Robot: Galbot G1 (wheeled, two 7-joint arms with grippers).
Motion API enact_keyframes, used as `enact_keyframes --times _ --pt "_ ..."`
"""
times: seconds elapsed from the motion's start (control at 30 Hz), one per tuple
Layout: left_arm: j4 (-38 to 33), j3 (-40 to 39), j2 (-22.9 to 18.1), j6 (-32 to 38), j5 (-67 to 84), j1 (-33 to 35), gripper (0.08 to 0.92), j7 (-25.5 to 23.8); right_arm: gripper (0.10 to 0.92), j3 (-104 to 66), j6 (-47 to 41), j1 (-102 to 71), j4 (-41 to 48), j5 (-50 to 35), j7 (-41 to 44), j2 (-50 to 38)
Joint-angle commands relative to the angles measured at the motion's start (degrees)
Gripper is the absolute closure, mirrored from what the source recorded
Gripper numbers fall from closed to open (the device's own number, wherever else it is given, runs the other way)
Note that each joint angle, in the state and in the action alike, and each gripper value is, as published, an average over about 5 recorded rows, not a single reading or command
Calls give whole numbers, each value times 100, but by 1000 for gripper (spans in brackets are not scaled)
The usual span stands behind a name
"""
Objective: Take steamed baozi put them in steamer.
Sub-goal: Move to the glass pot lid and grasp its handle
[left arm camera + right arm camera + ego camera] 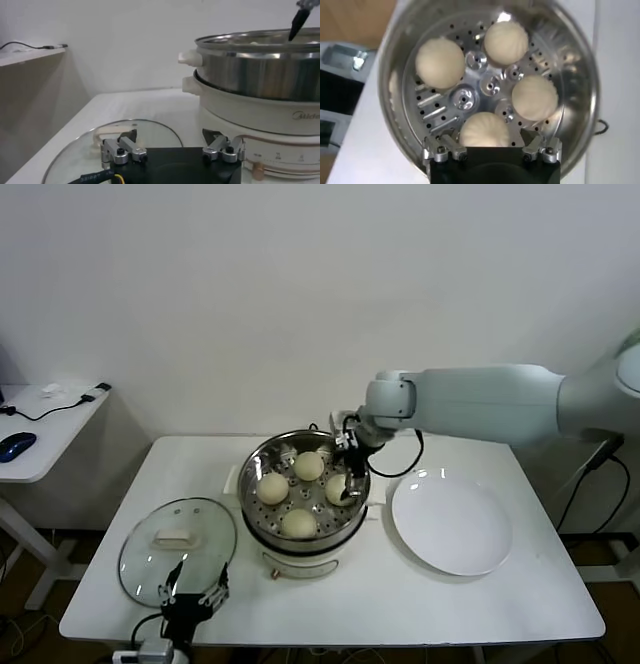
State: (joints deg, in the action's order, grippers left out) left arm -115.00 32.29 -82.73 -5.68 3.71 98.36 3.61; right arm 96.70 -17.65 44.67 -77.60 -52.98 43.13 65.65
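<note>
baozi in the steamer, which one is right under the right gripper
The baozi on the tray's right side, nearest the plate. The open right gripper hangs over it; the other three sit at the back, left and front.

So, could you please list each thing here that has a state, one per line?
Baozi: all four lie on the tray inside the steamer, none held.
Steamer: uncovered, upright on the table.
Lid: off, flat on the table beside the steamer.
Plate: empty.
Right gripper: open, over the steamer, above one bun.
Left gripper: open, idle at the near table edge by the lid.
</note>
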Motion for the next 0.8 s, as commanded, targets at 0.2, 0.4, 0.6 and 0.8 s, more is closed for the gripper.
enact_keyframes --times 0.2,0.4,0.6,0.8 --pt "-64 22 7 29 215 -27 177 2 203 -3703 425 -1797 -241 -237 -2807 -2182" --pt "-126 22 51 128 563 -132 177 -3 202 -6426 245 -4228 -940 142 -4432 -3178" --pt "-19 16 91 471 630 -339 177 -10 203 -9958 588 -8148 -1731 1190 -4543 -3363" --pt "69 48 173 586 564 -488 177 -6 203 -12462 1420 -11081 -1973 2255 -4199 -2185"
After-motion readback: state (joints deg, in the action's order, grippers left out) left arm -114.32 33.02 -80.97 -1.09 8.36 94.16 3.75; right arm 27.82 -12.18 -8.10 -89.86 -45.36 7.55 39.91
